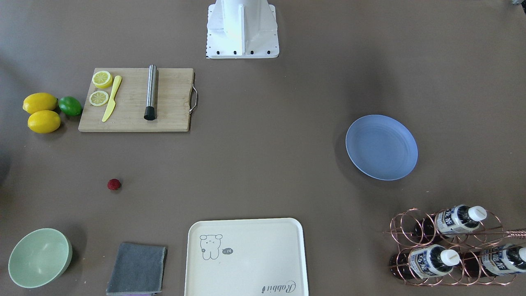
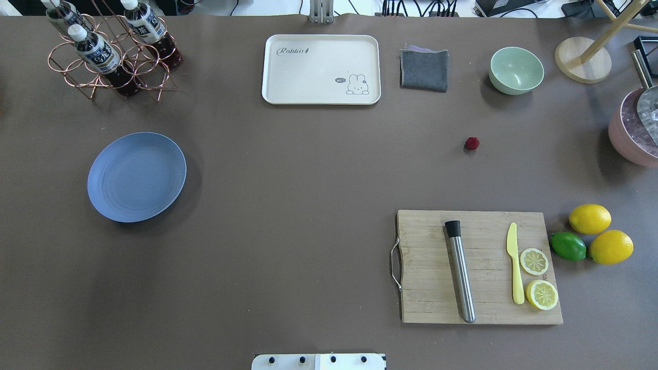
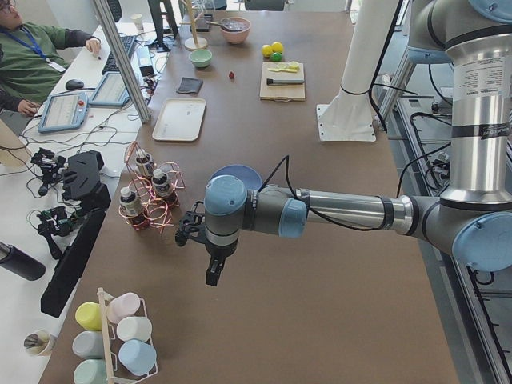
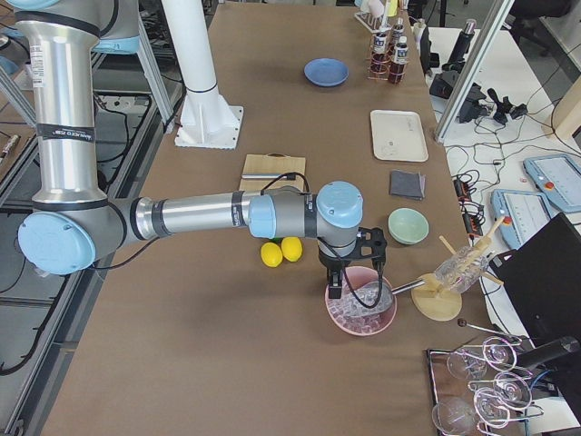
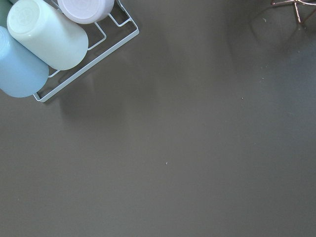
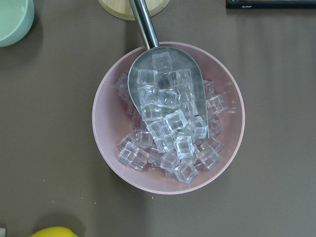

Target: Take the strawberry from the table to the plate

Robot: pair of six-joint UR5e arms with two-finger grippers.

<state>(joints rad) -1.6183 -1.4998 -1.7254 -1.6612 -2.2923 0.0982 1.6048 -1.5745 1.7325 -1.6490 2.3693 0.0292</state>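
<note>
The left claw (image 3: 212,270) hung over bare bench (image 2: 308,169) near a rack of pastel cups (image 5: 44,34). The right claw (image 4: 349,282) hung above a pink bowl (image 6: 103,123) of ice cubes (image 6: 170,121) — whether either was spread or pressed together cannot be told. The strawberry (image 2: 472,143) lay on the bench between the green bowl (image 2: 516,70) and the cutting board (image 2: 426,257) — well apart from the blue plate (image 2: 136,177).

The left gripper (image 3: 212,276) and right gripper (image 4: 334,289) only turn up in the side views, so can't tell if either's spread or closed. Overhead, the pink ice bowl (image 2: 623,134) at the table (image 2: 308,180)'s right end gets chopped by the frame; front-on, the cream tray (image 1: 254,255) runs off the bottom.
</note>
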